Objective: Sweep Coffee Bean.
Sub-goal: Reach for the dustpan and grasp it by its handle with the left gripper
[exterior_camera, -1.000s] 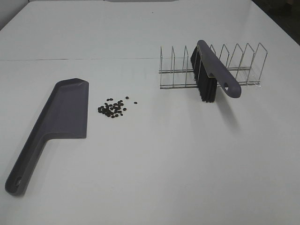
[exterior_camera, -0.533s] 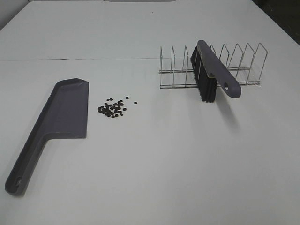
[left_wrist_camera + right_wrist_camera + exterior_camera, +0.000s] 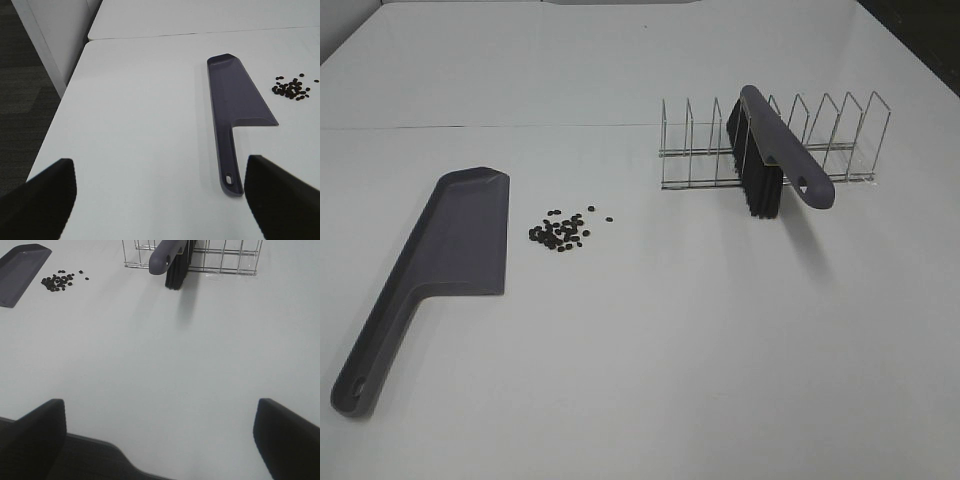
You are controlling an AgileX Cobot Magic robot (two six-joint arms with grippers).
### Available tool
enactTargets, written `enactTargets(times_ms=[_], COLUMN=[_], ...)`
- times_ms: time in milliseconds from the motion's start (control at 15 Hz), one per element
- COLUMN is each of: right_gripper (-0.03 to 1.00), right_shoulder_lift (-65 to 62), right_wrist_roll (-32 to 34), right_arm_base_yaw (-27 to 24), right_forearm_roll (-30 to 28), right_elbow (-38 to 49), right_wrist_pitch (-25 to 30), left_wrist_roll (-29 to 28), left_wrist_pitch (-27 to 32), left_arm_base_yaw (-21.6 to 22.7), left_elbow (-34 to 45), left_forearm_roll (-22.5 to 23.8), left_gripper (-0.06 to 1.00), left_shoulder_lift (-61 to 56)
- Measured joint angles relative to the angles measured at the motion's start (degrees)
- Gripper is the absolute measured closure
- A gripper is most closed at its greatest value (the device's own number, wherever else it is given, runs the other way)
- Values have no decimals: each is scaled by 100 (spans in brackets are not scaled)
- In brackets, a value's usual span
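A loose cluster of tiny dark coffee beans (image 3: pixel 560 230) lies on the white table, also seen as coffee beans (image 3: pixel 291 89) and coffee beans (image 3: pixel 59 281). Left of it lies a flat purple dustpan (image 3: pixel 430 275) with its handle toward the front; the dustpan (image 3: pixel 237 110) shows in the left wrist view too. A purple brush (image 3: pixel 770 160) with black bristles rests in a wire rack (image 3: pixel 820 140); the brush (image 3: pixel 172 260) shows again in the right wrist view. My left gripper (image 3: pixel 160 195) stands open, well short of the dustpan handle. My right gripper (image 3: pixel 160 435) is open above bare table, far from the brush. Neither gripper appears in the high view.
The wire rack (image 3: pixel 220 257) has several upright dividers at the back right. The table's left edge (image 3: pixel 60 105) drops to dark floor. A seam (image 3: pixel 480 126) crosses the table behind the dustpan.
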Motion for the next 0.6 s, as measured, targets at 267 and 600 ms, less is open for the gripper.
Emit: enactTargets(times_ms=[267, 600], right_gripper=[2, 2], right_shoulder_lift=[0, 0], right_wrist_roll=[0, 0], right_arm_base_yaw=[0, 0], right_forearm_roll=[0, 0], right_elbow=[0, 0], right_wrist_pitch=[0, 0], left_wrist_roll=[0, 0], left_wrist_pitch=[0, 0], left_arm_base_yaw=[0, 0], left_elbow=[0, 0], left_forearm_roll=[0, 0], left_gripper=[11, 11], left_shoulder_lift=[0, 0])
